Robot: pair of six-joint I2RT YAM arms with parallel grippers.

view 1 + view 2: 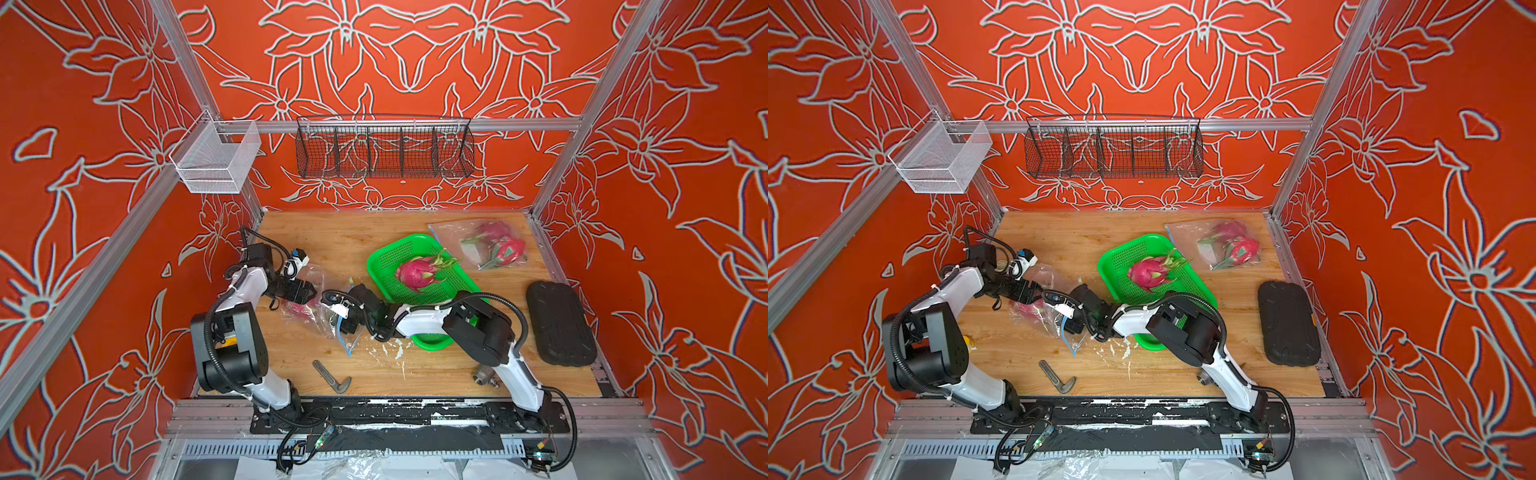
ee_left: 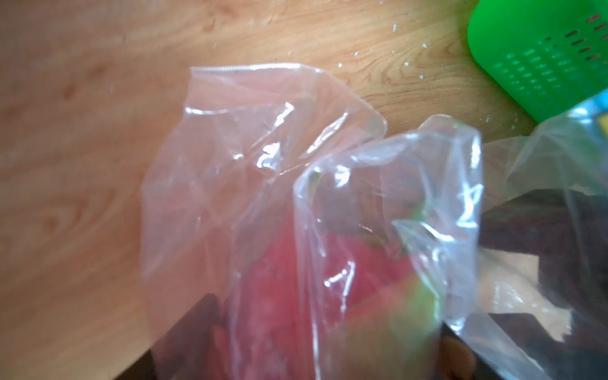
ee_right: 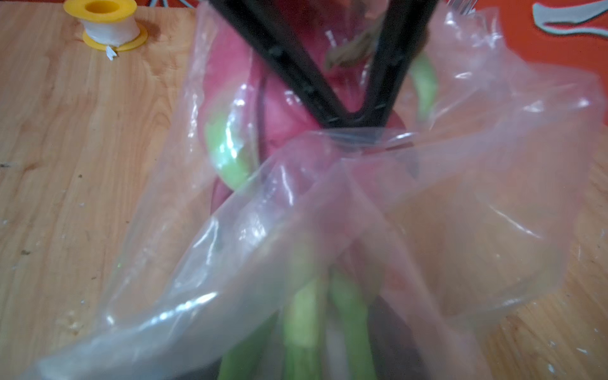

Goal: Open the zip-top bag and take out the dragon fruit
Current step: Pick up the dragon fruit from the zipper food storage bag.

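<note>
Left gripper (image 1: 311, 291): left of centre on the light wooden tabletop (image 1: 324, 241), nosed into a crumpled clear zip-top plastic bag (image 1: 322, 320). The magenta-pink, green-scaled dragon fruit (image 1: 296, 309) is still inside that bag, showing in both top views as a pink patch just on the near side of the gripper's tip.

Your left wrist view has the gripper's fingers (image 2: 187, 329) standing apart, one on each side of the fruit, with bag film draped over it. Too blurred for you to tell whether they press on it.

Right gripper (image 1: 348, 324): reaches in from the right to the bag's blue-zipped edge, just right of the fruit. The wrist and plastic hide its jaws, so you cannot tell if they are apart or together. Its wrist view shows pink skin and green scales through the film, close ahead.

A second dragon fruit (image 1: 415, 272) lies bare in the green perforated plastic basket (image 1: 386, 257), right of both grippers and well apart from them. Two more dragon fruits (image 1: 505, 251) sit in a second clear bag (image 1: 453, 232) at far right.
</note>
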